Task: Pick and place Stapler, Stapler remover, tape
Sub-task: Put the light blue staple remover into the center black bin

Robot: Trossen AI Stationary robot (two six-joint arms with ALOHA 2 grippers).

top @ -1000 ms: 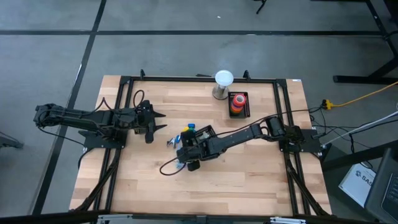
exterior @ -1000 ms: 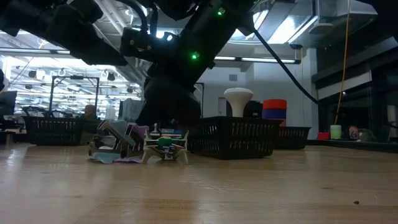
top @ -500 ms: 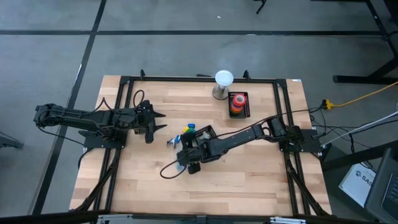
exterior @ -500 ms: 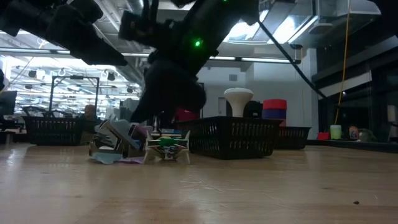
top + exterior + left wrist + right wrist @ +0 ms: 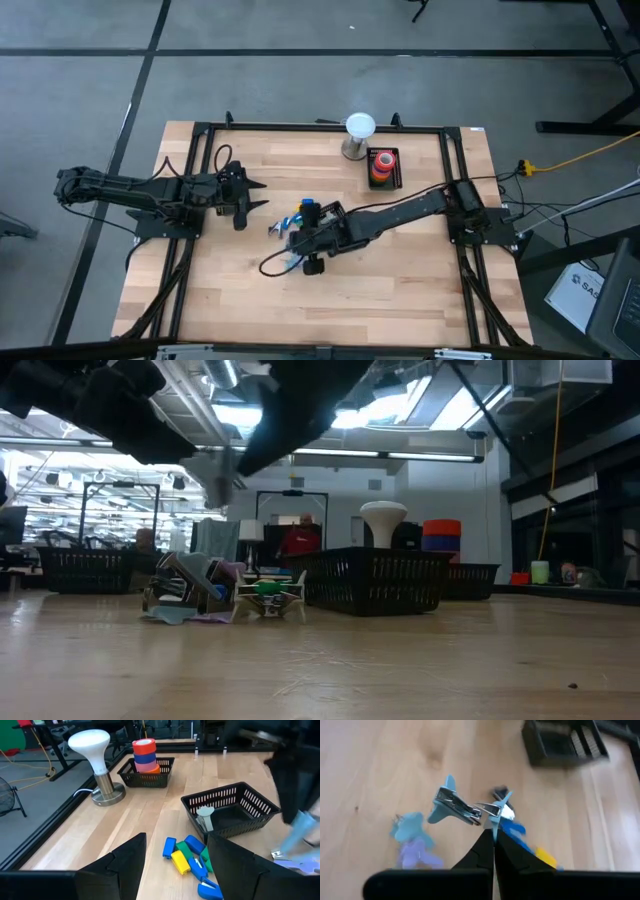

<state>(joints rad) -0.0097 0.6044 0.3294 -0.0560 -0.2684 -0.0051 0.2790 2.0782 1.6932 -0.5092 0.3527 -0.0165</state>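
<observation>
Robotics lab, wooden table (image 5: 400, 290) on grey floor, ceiling strip lights (image 5: 420, 405), equipment racks (image 5: 110, 510) behind

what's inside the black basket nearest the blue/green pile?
In the left wrist view, the black basket holds one pale grey item leaning against its near-left wall; the floor that shows is otherwise bare. The near wall hides the strip behind it, and the right arm blurs its far right corner.

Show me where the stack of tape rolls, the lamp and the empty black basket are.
stack of tape rolls (image 5: 145, 756), left wrist view, blue middle roll.
lamp (image 5: 90, 741), left wrist view, white shade.
black basket (image 5: 227, 801), left wrist view, far rim.
</observation>
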